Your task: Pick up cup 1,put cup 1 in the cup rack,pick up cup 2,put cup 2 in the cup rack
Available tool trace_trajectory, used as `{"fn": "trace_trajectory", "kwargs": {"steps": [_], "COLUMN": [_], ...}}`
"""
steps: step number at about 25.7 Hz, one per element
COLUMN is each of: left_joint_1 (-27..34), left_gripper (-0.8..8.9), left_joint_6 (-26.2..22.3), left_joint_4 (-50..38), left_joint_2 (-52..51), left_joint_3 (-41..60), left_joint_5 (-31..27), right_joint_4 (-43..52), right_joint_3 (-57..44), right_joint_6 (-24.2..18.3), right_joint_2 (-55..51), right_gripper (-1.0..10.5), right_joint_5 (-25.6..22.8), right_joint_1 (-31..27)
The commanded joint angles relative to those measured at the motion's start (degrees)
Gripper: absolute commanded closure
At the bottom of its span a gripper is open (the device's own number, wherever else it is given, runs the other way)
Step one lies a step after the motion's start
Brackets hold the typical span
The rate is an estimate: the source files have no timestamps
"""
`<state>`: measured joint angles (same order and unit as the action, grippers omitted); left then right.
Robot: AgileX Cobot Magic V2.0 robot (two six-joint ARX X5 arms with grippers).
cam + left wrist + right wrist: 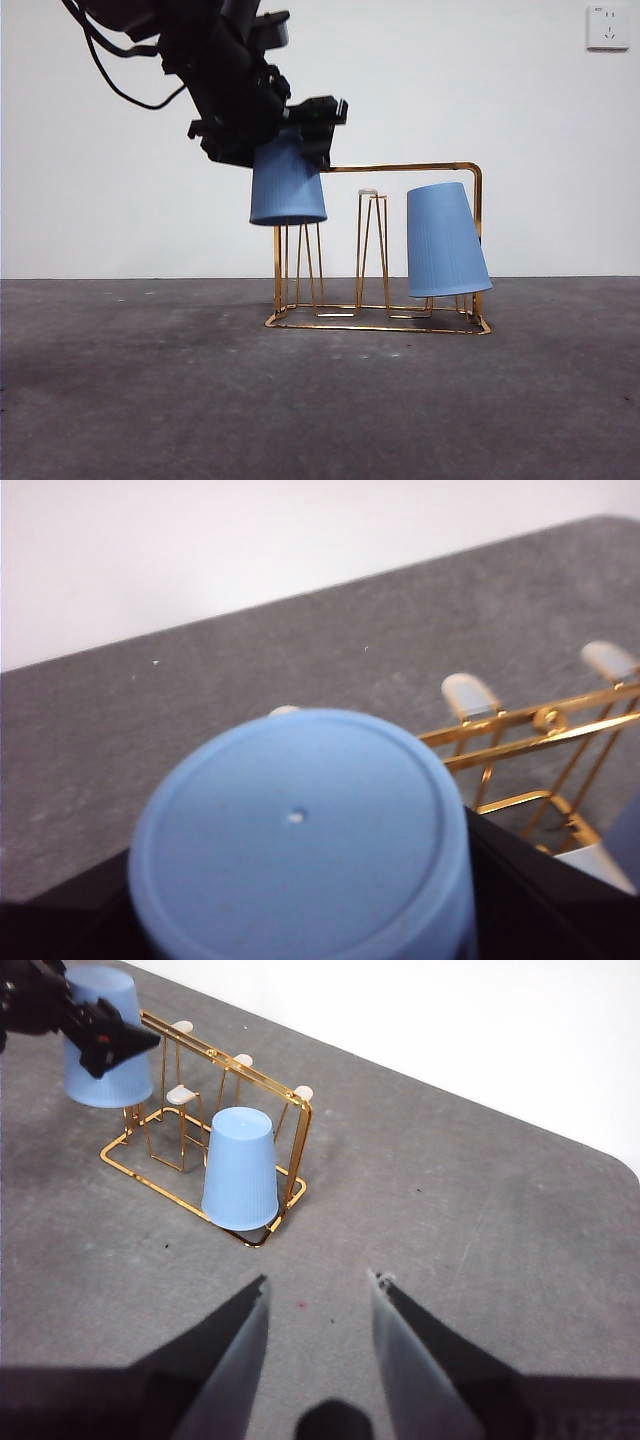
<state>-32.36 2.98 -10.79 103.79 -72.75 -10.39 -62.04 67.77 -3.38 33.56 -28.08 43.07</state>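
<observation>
Pinching an upturned blue plastic cup (288, 180) in my left gripper (270, 125) above the gold wire cup rack (400, 168), I risk missing its peg if misaligned.

Bright even light, soft shadows on the table (150, 400); left wrist view blurred close up
</observation>
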Motion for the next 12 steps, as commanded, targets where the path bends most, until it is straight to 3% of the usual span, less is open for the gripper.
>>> {"fn": "trace_trajectory", "kwargs": {"steps": [1, 12], "left_joint_1": [0.13, 0.09], "left_gripper": [8.19, 8.19], "left_joint_6": [-0.13, 1.55], "left_joint_4": [0.66, 2.71], "left_joint_2": [2.14, 5.97], "left_joint_3": [0.11, 0.11], "left_joint_5": [0.28, 0.26], "right_joint_4": [0.5, 0.24], "right_joint_3": [-0.46, -0.46], "right_joint_6": [0.85, 0.92], "right_joint_2": [-0.09, -0.09], "right_gripper": [7.7, 7.7], "right_joint_5": [-0.02, -0.04], "right_joint_1": [0.0, 0.0]}}
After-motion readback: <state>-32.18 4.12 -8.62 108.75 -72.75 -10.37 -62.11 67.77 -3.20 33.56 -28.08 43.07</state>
